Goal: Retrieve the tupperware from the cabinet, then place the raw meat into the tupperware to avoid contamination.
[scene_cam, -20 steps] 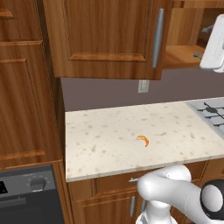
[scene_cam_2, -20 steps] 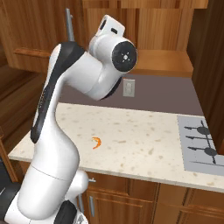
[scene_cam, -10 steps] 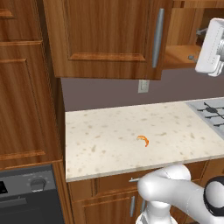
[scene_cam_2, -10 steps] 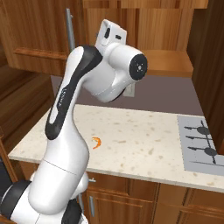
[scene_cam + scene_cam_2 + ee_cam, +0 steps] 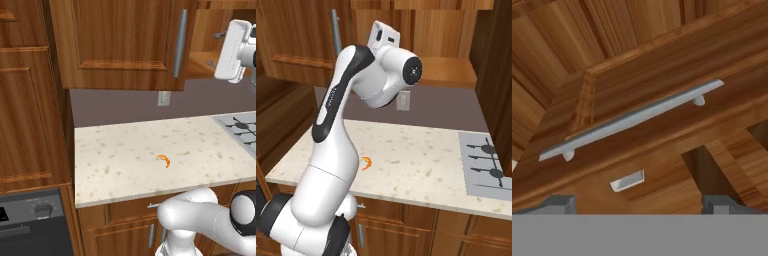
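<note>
The raw meat (image 5: 163, 160) (image 5: 367, 162), a small orange crescent, lies alone on the speckled counter. Above it hangs the brown wood cabinet (image 5: 120, 40) with a partly open raised-panel door and a long vertical silver handle (image 5: 180, 42) (image 5: 335, 31) (image 5: 632, 120). To the right of that door the cabinet stands open onto a lighter wood shelf (image 5: 200, 70) (image 5: 448, 75). My gripper (image 5: 215, 49) (image 5: 639, 205) is held high beside the handle. It points at the door, open, with nothing between its fingers. The tupperware is out of view.
A stove top (image 5: 240, 125) (image 5: 483, 165) adjoins the counter (image 5: 125, 150) on the right. A tall wood panel and a dark oven (image 5: 30, 225) stand at the left. A wall outlet (image 5: 163, 98) sits under the cabinet. Drawer fronts run below the counter edge.
The arm has risen and stretched upward, and the hand has shifted a little left toward the cabinet door handle. The gripper stays open. The raw meat has not moved.
</note>
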